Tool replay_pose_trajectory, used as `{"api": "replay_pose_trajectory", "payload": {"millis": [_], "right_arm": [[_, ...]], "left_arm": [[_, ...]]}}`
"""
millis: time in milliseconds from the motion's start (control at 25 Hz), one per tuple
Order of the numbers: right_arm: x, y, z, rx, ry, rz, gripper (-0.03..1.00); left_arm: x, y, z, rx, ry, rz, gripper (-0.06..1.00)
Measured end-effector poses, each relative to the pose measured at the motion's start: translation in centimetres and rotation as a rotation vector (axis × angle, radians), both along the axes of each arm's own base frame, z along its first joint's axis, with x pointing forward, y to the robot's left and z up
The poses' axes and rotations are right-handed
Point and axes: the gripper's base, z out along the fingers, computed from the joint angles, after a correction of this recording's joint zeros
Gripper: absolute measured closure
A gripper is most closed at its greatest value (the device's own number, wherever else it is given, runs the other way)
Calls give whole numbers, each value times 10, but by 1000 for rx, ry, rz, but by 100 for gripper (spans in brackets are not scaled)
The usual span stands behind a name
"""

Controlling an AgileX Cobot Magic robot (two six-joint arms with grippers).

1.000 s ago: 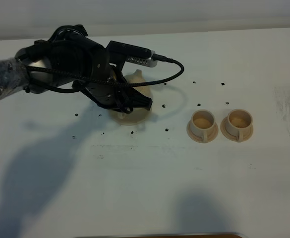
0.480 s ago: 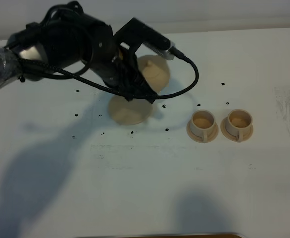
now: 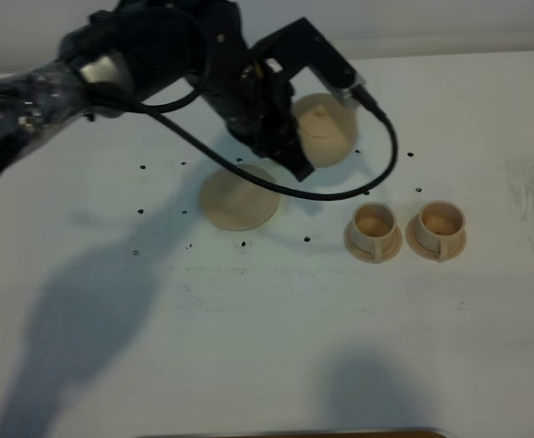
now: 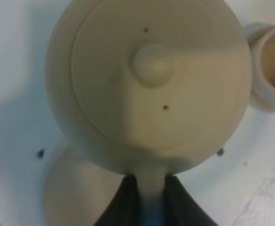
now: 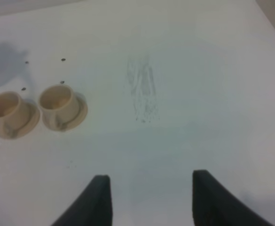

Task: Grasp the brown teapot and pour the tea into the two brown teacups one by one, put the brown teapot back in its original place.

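One arm (image 3: 38, 87) stretches rightward, its left tool (image 4: 150, 188) clamping the brown teapot (image 3: 326, 132) aloft.

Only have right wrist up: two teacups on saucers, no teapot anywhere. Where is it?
Observer: The left gripper is shut on the brown teapot at its handle, and the pot is in the air.
Operator: Is it covered?
Observer: Yes, the knobbed lid is seated on the pot.
Operator: In pouring position?
Observer: Not yet. In the high view the pot hangs between the bare large saucer and the nearer teacup, and looks short of that cup.
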Motion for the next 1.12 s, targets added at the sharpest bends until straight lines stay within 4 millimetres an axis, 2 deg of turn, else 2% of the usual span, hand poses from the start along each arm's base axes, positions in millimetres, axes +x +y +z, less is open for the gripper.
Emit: {"api": "replay_pose_trajectory", "payload": {"millis": [400, 640, 960, 1120], "right_arm": [[0, 0, 0, 1, 0, 1, 56], [0, 0, 0, 1, 0, 1, 56], [0, 0, 0, 1, 0, 1, 56], [0, 0, 0, 1, 0, 1, 56]], "left_arm": [[9, -36, -4, -1, -60, -165, 86], [2, -45, -2, 43, -112, -305, 86], [-1, -53, -2, 90, -188, -395, 86], [1, -55, -12, 111, -189, -420, 86]]}}
